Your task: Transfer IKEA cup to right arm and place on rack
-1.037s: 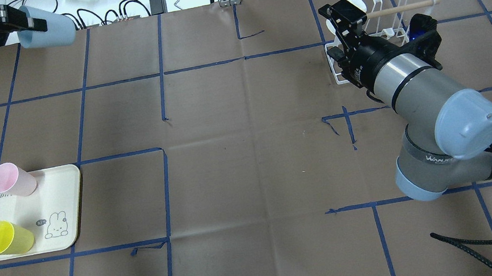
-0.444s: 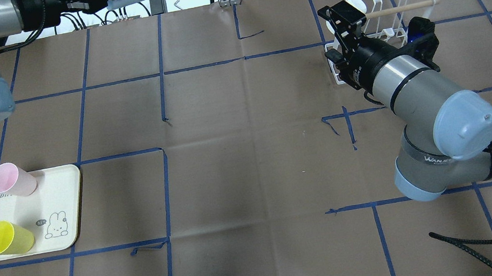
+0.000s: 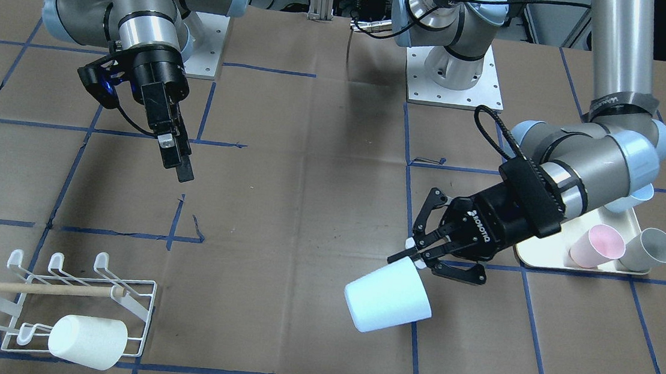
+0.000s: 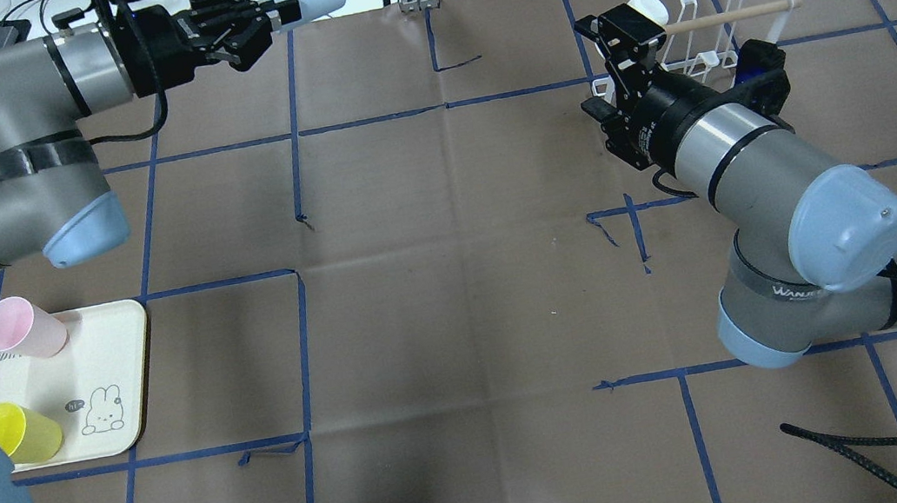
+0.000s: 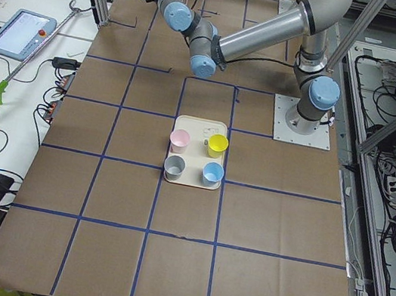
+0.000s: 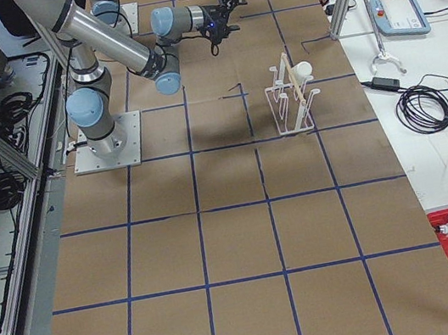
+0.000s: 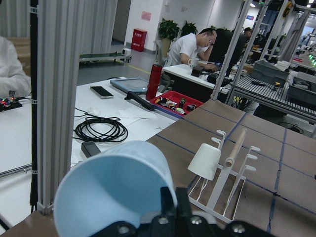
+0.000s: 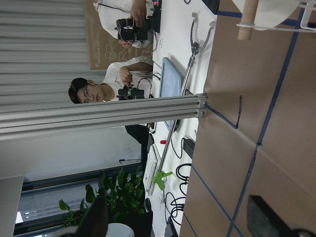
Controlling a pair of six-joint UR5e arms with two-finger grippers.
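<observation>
In the front-facing view our left gripper (image 3: 417, 259) pinches the rim of the pale blue cup (image 3: 388, 297), tilted in mid-air, well apart from the rack (image 3: 28, 289). Overhead, our right gripper (image 4: 624, 29) hangs empty; its wrist view shows the fingers (image 8: 98, 222) spread, so we judge hand-over comes next: the arms must meet

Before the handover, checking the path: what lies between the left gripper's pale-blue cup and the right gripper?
Only bare table with blue tape lines, in the front-facing view, between the cup in the left gripper and the open right gripper.
</observation>
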